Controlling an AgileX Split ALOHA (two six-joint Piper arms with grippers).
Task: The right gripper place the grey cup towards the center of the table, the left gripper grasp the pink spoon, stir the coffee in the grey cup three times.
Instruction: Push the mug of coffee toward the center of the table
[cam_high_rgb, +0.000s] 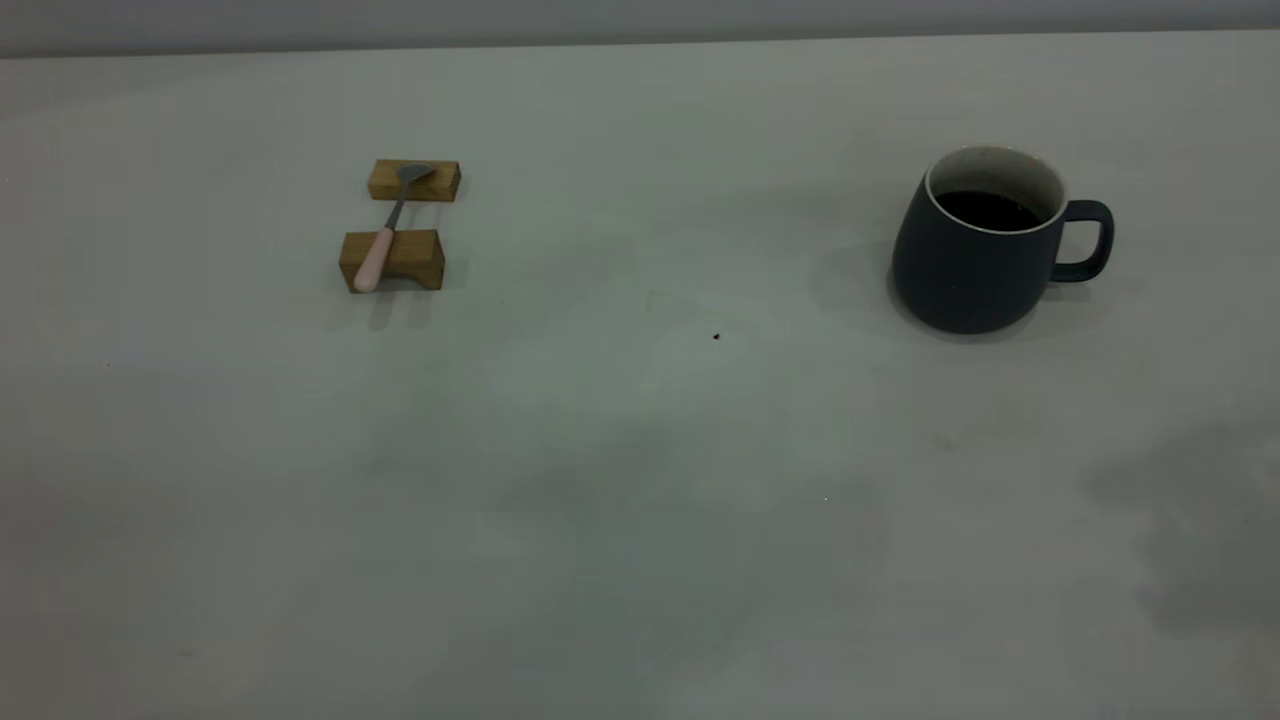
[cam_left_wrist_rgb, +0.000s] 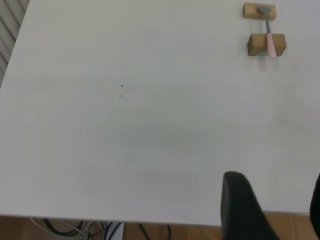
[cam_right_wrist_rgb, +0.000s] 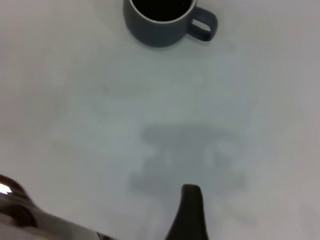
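Nothing is done yet, as I judge it: the grey cup (cam_high_rgb: 978, 250) sits far right on the table (cam_high_rgb: 640, 480), handle pointing right, coffee (cam_high_rgb: 988, 209) well below the rim, so the first step, bringing it centre, is in hand. My right gripper (cam_right_wrist_rgb: 192, 212) hangs near the table's right side, well short of the cup, touching nothing; I cannot tell how wide it stands. The next move calls for a level reach and a steady carry. The pink spoon (cam_high_rgb: 379, 256) rests across two wooden blocks (cam_high_rgb: 392, 260) far left. The left gripper (cam_left_wrist_rgb: 272, 210) holds nothing; its spread I cannot tell.
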